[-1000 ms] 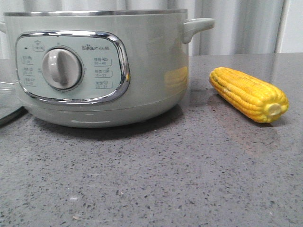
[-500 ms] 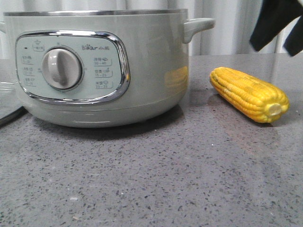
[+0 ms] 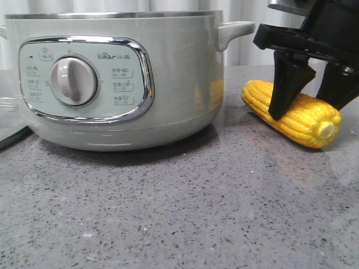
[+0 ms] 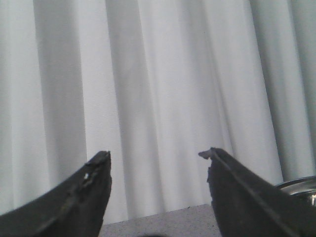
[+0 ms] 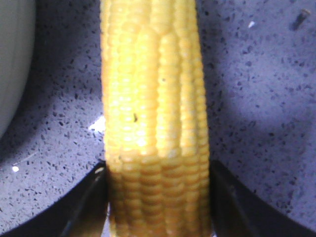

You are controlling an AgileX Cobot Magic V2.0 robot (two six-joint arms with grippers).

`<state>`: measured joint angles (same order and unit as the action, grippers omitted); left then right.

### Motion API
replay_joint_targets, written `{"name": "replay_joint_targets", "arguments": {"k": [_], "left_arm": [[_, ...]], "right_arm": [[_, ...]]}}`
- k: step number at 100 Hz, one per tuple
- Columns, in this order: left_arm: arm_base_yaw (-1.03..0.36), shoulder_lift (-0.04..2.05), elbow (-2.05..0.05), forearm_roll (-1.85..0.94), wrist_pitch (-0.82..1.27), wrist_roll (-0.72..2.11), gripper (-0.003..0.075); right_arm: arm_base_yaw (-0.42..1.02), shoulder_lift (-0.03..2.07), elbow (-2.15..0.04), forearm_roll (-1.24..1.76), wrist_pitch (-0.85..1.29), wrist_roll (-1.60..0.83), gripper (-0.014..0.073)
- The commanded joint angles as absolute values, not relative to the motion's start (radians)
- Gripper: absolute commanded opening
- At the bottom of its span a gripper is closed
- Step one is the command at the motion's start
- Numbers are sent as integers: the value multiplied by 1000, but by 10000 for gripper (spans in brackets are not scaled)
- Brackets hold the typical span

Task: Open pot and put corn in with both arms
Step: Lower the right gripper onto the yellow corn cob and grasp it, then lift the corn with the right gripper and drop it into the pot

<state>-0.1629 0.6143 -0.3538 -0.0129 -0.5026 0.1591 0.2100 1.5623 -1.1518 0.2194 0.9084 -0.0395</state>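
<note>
The pale green pot (image 3: 168, 73) stands on the left of the counter, with no lid on its steel rim. The yellow corn (image 3: 303, 120) lies on the counter to its right, stub end toward me. My right gripper (image 3: 307, 112) has come down over the cob's middle, one black finger on each side. In the right wrist view the fingers (image 5: 89, 197) press against both flanks of the corn (image 5: 155, 98), which still rests on the counter. My left gripper (image 4: 157, 154) is open and empty, held up facing the curtain; it does not show in the front view.
A glass lid (image 3: 8, 120) lies on the counter at the far left beside the pot. The pot's right handle (image 3: 235, 31) sticks out close to my right gripper. A steel rim (image 4: 301, 183) shows beside the left gripper's finger. White curtains hang behind the grey speckled counter (image 3: 179, 213).
My right gripper dropped from the top right onto the corn and closed round it. The cob shifted slightly to the left.
</note>
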Motion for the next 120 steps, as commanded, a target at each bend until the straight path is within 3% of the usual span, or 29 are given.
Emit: {"name": "replay_joint_targets", "arguments": {"k": [1,10,29,43,88,120], "left_arm": [[-170,614,-382,-11,-578,158,389],[-170,614,-382,-11,-578,157,389],[-170,614,-382,-11,-578,157,389],[-170,614,-382,-11,-567,157,389],[-170,614,-382,-11,-550,157,389],[-170,614,-382,-11,-550,157,389]], "right_arm": [[208,1537,-1180,203,923,-47,328],[208,1537,-1180,203,925,-47,294],[208,1532,-1180,195,932,-47,70],[206,1498,-1180,164,937,-47,-13],[192,1282,-1380,75,1003,-47,-16],[299,1306,-1530,285,908,-55,-16]]}}
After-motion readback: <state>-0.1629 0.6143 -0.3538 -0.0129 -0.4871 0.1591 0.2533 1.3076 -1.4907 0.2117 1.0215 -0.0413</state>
